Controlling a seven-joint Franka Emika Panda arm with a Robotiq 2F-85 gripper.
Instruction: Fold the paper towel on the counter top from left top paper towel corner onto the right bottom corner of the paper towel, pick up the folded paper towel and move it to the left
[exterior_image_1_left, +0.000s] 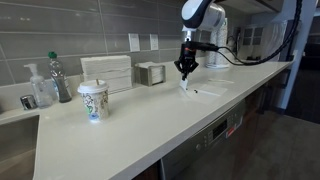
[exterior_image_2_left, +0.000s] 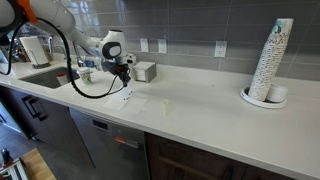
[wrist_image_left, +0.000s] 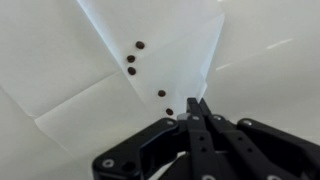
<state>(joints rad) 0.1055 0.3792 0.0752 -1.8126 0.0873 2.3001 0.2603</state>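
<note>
My gripper (exterior_image_1_left: 185, 72) (exterior_image_2_left: 125, 76) hangs just above the off-white counter top (exterior_image_1_left: 140, 125) (exterior_image_2_left: 200, 110), near the wall. Its black fingers are shut on a corner of the paper towel (wrist_image_left: 150, 40), pinched at the tips (wrist_image_left: 195, 108). The thin white sheet droops from the gripper down to the counter in both exterior views (exterior_image_1_left: 184, 86) (exterior_image_2_left: 127, 93). In the wrist view it shows a few small dark marks and crease lines. Whether its lower edge still rests on the counter, I cannot tell.
A paper cup with green print (exterior_image_1_left: 93, 101) stands near the sink. A white dispenser (exterior_image_1_left: 106, 72), a small box (exterior_image_1_left: 151, 73) (exterior_image_2_left: 145, 71) and bottles (exterior_image_1_left: 60, 78) line the tiled wall. A tall cup stack (exterior_image_2_left: 272, 60) stands at one end, a sink (exterior_image_2_left: 40, 77) at the other.
</note>
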